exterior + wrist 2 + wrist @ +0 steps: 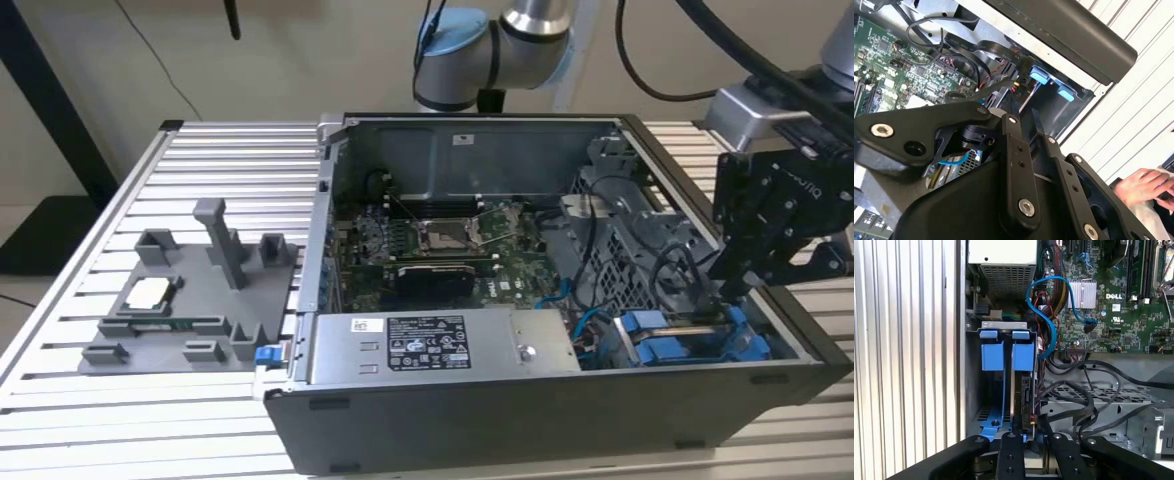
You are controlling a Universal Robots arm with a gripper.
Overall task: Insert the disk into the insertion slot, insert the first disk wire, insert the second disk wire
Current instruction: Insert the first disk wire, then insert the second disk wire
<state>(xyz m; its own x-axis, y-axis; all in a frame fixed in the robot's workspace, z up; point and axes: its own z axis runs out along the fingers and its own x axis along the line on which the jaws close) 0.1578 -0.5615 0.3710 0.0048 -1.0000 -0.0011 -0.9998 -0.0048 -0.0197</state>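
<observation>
The insertion slot is a grey metal bay with blue rails and tabs at the near corner of the open computer case, on the exterior view's right. The disk stands on edge inside the slot, its far end under a blue tab. My gripper reaches down into that corner. In both wrist views the gripper is part open at the disk's near end. A blue wire loops from the motherboard and ends loose beside the tabs. Black wires lie next to the disk.
The grey power supply box with a white sticker lies beside the bay. The motherboard fills the case floor. A grey fixture sits on the slatted table at the exterior view's left. A person's hand rests outside the case.
</observation>
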